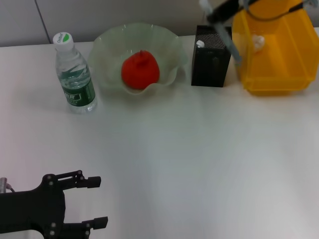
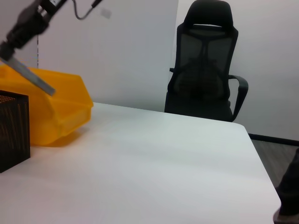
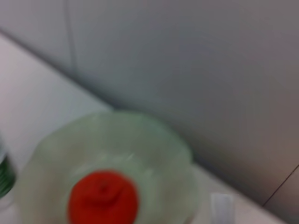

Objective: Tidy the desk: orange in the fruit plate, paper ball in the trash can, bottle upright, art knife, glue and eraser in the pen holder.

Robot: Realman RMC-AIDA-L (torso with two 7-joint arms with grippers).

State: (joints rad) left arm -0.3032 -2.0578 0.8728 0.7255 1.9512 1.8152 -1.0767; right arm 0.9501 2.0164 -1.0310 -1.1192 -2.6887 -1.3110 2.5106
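Observation:
The orange [image 1: 140, 69] [image 3: 103, 197] lies in the pale-green fruit plate [image 1: 107, 47] [image 3: 173, 154]. To the plate's left the bottle [image 1: 75, 74] stands upright. Inside the yellow trash can [image 1: 274, 74] [image 2: 60, 102] lies the paper ball [image 1: 257, 42]. My right gripper [image 1: 219, 19] [image 2: 11, 46] hangs above the black mesh pen holder [image 1: 211, 62] [image 2: 11, 130], shut on a long grey strip that looks like the art knife [image 1: 232, 47] [image 2: 32, 77], slanting down toward the holder. A white-topped item [image 1: 200, 44], possibly the glue, pokes out of the holder. The eraser is out of view. My left gripper [image 1: 95, 201] rests open at the near left.
The pen holder stands close between the fruit plate and the trash can along the table's far edge. A black office chair [image 2: 203, 70] stands beyond the table's end. A wall runs behind the objects.

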